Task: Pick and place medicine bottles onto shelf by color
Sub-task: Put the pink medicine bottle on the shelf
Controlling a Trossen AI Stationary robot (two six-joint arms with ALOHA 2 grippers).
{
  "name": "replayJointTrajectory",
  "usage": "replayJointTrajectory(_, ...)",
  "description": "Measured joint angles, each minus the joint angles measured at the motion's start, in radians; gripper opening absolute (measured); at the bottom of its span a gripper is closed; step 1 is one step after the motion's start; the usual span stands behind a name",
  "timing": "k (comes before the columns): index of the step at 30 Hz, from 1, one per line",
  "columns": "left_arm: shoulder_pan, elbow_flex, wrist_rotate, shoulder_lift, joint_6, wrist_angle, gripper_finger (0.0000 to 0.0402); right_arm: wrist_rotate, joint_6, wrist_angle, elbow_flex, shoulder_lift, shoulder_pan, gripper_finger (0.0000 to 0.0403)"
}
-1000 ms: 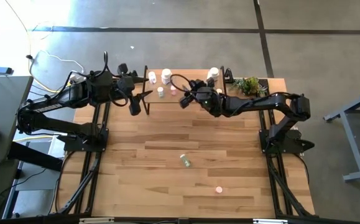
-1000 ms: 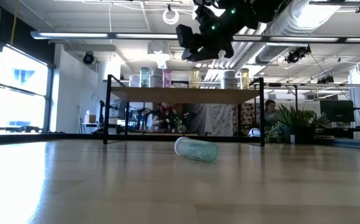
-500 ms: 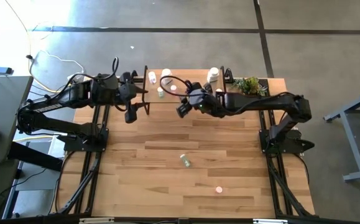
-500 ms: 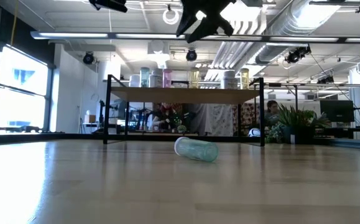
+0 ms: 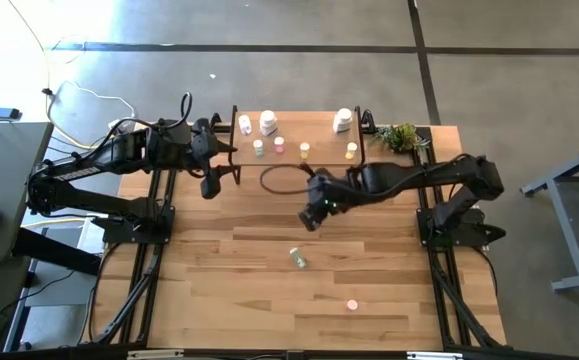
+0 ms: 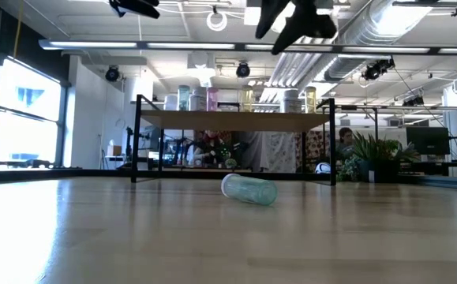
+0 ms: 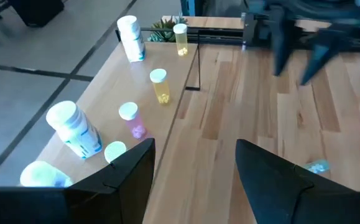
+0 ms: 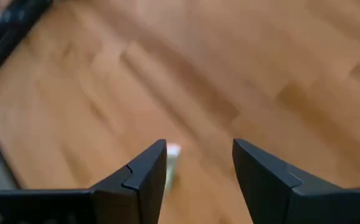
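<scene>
Spread and empty, both grippers hang above the table: the right gripper (image 5: 312,218) mid-frame, the left gripper (image 5: 209,186) upper left beside the shelf (image 5: 319,146). One green bottle (image 5: 297,259) lies toppled at centre, a blurred pink bottle (image 5: 351,305) below it; seven bottles stand on the shelf, colours hard to make out.

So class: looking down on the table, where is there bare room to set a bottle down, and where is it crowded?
Bare wood lies between the fallen green bottle and the left table edge, and near the front edge beyond the pink bottle. The shelf is crowded with standing bottles; a gap shows on it beside the large white bottle.
</scene>
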Motion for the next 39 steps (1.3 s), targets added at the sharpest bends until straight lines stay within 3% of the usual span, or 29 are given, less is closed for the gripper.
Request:
replayJointTrajectory(6,0.000,0.000,0.000,0.000,-0.043,0.000,0.0213,-0.116,0.077,-0.069,0.000,0.000,0.093,0.0174)
replayJointTrajectory(13,0.000,0.000,-0.001,0.000,-0.072,0.000,0.0213,-0.153,0.153,-0.113,0.000,0.000,0.197,0.0177)
replayJointTrajectory(20,0.000,0.000,-0.001,0.000,-0.147,0.000,0.0213,-0.156,0.332,-0.155,-0.038,0.001,0.315,0.0209)
replayJointTrajectory(30,0.000,0.000,-0.001,0.000,-0.215,0.000,0.0213,-0.188,0.571,-0.118,-0.151,0.001,0.467,0.0218)
replayJointTrajectory(39,0.000,0.000,-0.002,0.000,-0.257,0.000,0.0213,-0.186,0.660,0.041,-0.270,0.001,0.532,0.0218)
